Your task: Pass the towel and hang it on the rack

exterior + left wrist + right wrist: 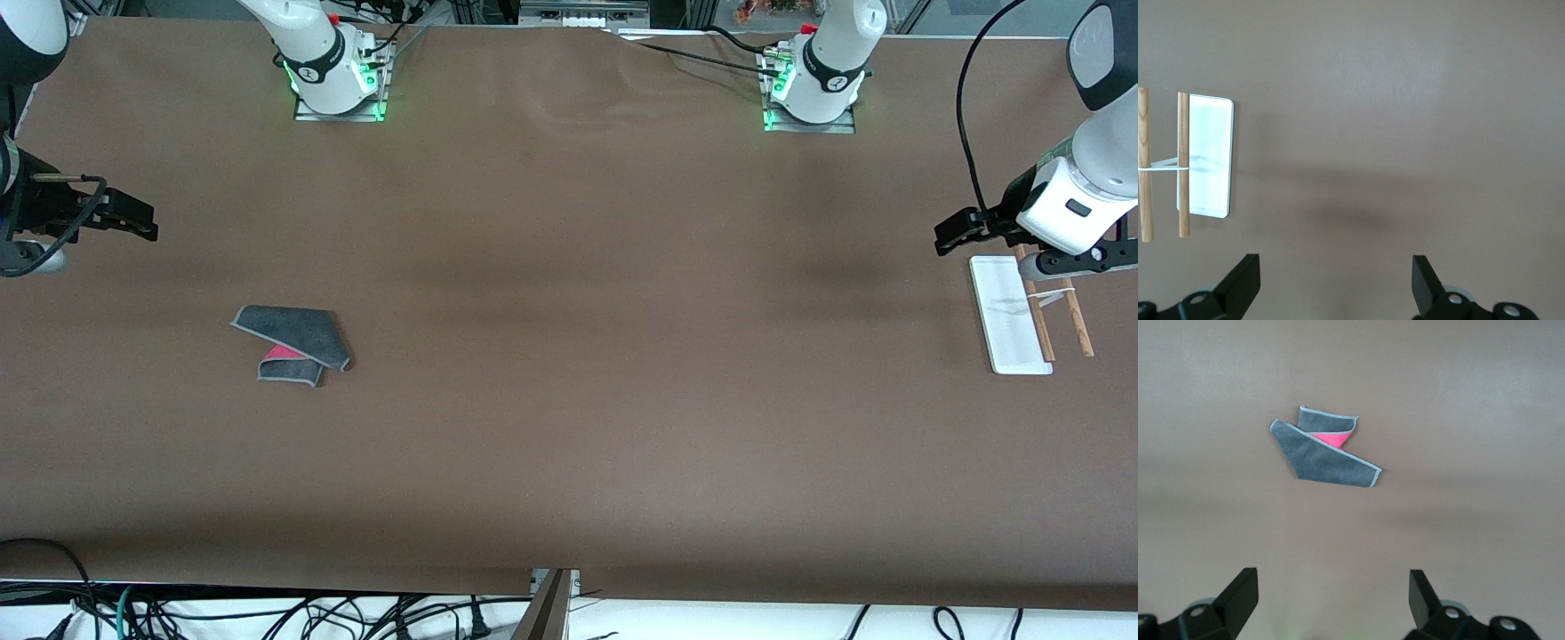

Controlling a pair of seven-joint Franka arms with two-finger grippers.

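Brown covering ran across the whole counter (569, 356), and both arms hung above it at its two ends. The right claw (133, 218) was up in the air over bare counter at the right arm's end, its fingers (1241, 590) spread wide with nothing between them; most of that arm was cut off at the picture's edge. The towel (293, 342) lay folded flat on the counter, well apart from the right claw and toward the middle of the counter from it, grey side up with a sliver of pink reverse showing.

The left claw (956, 233) hovered high above the rack (1022, 316) and off to its side, also spread wide and holding nothing. That arm's wrist covered the rack's end toward the bases, so only part of the white base and the two wooden rods showed.
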